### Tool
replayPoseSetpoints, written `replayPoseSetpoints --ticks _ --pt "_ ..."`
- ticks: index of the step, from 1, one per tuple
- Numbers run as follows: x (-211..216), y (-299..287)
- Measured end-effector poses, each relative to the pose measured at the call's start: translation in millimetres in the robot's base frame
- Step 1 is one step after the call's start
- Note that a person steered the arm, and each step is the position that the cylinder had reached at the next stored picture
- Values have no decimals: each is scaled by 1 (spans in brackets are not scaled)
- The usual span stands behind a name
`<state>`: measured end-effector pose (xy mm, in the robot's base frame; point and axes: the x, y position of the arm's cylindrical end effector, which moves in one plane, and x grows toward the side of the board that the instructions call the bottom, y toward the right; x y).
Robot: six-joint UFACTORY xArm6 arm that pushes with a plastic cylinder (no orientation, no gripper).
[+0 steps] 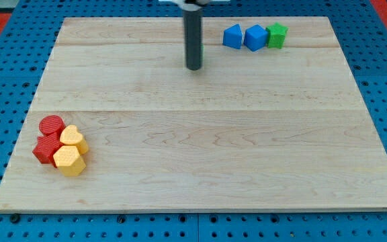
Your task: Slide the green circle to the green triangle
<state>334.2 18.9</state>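
Green showed in 2 places on the wooden board (200, 168): a sliver right behind the rod's tip, and a green block (277, 35) near the view's top right edge, its shape too small and blocky to call a circle or a triangle with any confidence. It sat touching, or all but touching, the right-hand one of 2 blue blocks (244, 37), the 3 forming a short row. My tip (193, 68) stood to the view's left of that row and slightly below it, clear of every block in it, with both blue blocks lying between it and the green one at the top right. That was the relation that mattered: a straight push from where the tip stood would have met blue first, so I judged the tip needed to come round the row to reach that green block. A second green block was visible only in part, at the edges of the rod near its tip. The arm carried a plain rod, so there were no jaws to be apart or together. A red and yellow cluster (60, 144) lay well apart at the view's bottom left.
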Motion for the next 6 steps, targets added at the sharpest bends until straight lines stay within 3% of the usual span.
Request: replayPoseSetpoints --ticks 1,2,3,5,6 --pt "17 11" --pt "41 -44" --pt "3 -73" --pt "-27 -29" --pt "-27 20"
